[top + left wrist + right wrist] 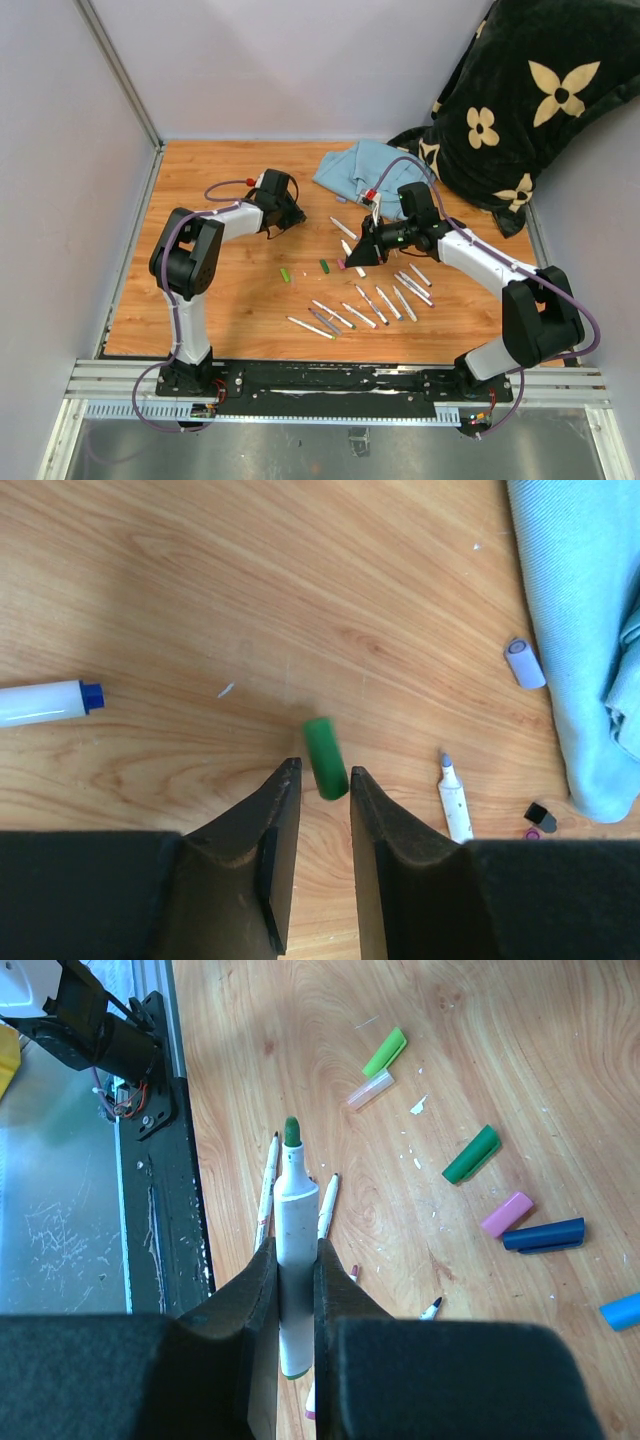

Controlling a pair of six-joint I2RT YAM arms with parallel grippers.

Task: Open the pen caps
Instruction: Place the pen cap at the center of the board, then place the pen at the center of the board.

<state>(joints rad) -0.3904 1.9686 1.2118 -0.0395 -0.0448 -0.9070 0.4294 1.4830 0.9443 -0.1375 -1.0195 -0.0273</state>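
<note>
Progress is judged to be well past the start. Six loose pen caps (471, 1154) are seen lying on the table (480, 1020) in the right wrist view: light green, clear pink, dark green, pink, dark blue and pale blue. The right claw (296, 1245) is pressed onto a white marker (296, 1210) whose green tip is bared, so that one is counted as done. The left claw (322, 770) is slightly spread, with a green cap (325, 758) just beyond its tips and not pinched; whether it rests on the wood or hangs in the air cannot be told.

Work is thought to remain: a blue-ended marker (45, 702), shown only by the left wrist view, looks capped. That view also gives a lilac-ended cap (524, 663) just beside the light blue cloth (590, 630). Only from above are both arms seen together, along with a row of markers (360, 310) near the front edge, their ends too small to judge, and a black flowered blanket (520, 90) at the far right.
</note>
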